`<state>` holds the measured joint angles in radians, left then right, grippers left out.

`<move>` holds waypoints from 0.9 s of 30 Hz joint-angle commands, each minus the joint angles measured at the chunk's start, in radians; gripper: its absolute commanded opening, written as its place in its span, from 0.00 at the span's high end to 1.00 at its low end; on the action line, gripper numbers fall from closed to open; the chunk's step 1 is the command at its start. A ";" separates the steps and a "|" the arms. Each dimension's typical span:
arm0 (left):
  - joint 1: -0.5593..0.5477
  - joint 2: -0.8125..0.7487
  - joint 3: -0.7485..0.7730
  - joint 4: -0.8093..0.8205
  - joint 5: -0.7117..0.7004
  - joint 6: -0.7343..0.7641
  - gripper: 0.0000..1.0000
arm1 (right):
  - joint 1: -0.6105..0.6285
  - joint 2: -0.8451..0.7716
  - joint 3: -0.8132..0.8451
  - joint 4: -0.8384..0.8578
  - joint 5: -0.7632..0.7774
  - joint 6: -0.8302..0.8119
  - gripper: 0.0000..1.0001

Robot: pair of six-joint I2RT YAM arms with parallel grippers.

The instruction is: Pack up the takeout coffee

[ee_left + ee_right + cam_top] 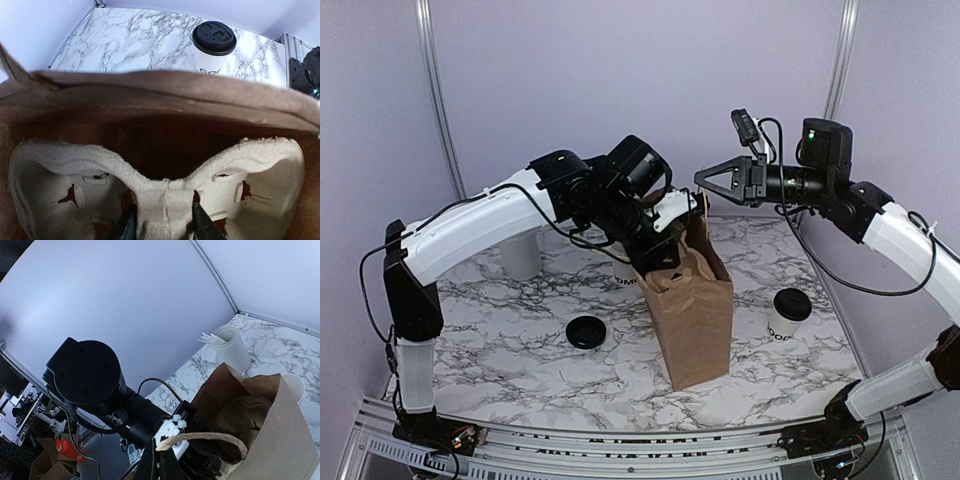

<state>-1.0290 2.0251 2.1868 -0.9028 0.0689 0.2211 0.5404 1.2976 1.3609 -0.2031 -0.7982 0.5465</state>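
Marble-patterned tabletop [500, 340] bears an upright brown paper bag [698, 320] at its centre. Left gripper [162, 222] sits at the bag's mouth, its fingers pinching the central rib of a pulp cup carrier [55, 170]. Right gripper [159, 460] is pressed together on the bag's twine handle [205, 436]. Takeout coffee [788, 314], lidded, stands on the table to the right of the bag, apart from it and ungripped. Loose black lid [586, 332] lies to the left of the bag.

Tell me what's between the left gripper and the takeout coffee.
In the left wrist view, the left gripper grips the pulp carrier; the far wall of the paper bag stands between it and the takeout coffee.
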 commanded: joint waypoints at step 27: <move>-0.040 0.113 0.164 -0.073 -0.058 -0.013 0.60 | -0.056 -0.087 -0.021 -0.049 0.060 -0.055 1.00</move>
<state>-1.0622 2.1166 2.3165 -0.9554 0.0208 0.2134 0.4942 1.2297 1.3304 -0.2462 -0.7547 0.5133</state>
